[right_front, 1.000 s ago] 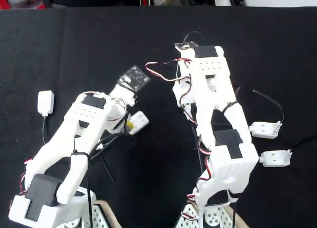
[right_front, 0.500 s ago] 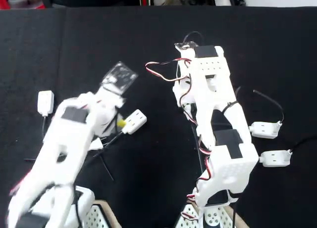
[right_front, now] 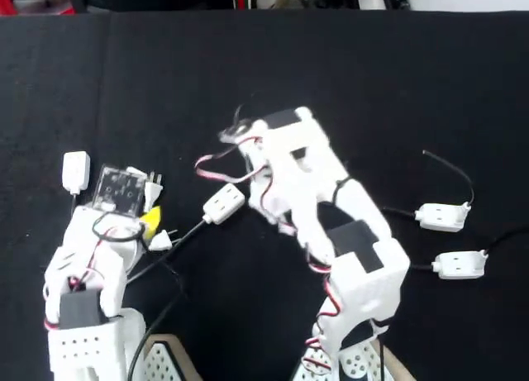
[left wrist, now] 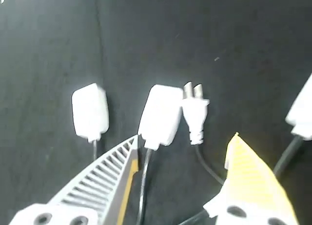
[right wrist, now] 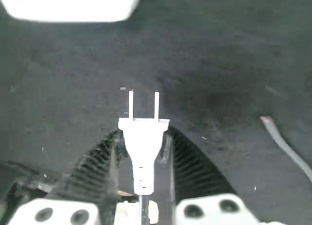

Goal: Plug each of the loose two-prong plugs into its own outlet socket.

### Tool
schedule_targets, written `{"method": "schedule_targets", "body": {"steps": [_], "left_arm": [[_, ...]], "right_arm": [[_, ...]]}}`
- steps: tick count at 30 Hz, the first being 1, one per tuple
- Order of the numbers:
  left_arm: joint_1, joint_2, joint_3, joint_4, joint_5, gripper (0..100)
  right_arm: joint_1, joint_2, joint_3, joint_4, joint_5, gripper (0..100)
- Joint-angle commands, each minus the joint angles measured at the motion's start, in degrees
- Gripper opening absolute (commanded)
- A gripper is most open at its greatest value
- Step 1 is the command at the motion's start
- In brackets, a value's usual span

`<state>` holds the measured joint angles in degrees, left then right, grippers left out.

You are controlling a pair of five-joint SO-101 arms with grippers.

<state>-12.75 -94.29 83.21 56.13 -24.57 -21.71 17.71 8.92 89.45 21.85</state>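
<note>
Since a second ago the left arm has pulled back to 7 o'clock on the counter [right_front: 372, 83]. The left end effector [left wrist: 185, 137] is released, its fingers spread over a loose plug [left wrist: 195, 112] lying just beside a near socket [left wrist: 160, 116]. The right arm has swung from 12 toward 10 o'clock, the right end effector [right wrist: 144, 137] grasping a held plug [right wrist: 144, 129], which makes three plugs, and from above there are five sockets: the 9 o'clock socket [right_front: 76, 170], the one by the left end effector, the centre socket [right_front: 223, 201], and near 3 o'clock the upper socket [right_front: 442, 217] and lower socket [right_front: 459, 265].
</note>
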Motion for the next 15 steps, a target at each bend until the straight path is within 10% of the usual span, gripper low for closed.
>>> {"method": "schedule_targets", "body": {"steps": [1,15], "left_arm": [[-5.1,-7.8,4.9,2.6,0.6,29],[-16.7,-10.0,12.2,1.9,0.4,29]], "right_arm": [[-1.8,-2.7,1.0,-0.7,3.2,12.9],[-1.5,-13.6,-1.0,9.6,4.3,16.8]]}}
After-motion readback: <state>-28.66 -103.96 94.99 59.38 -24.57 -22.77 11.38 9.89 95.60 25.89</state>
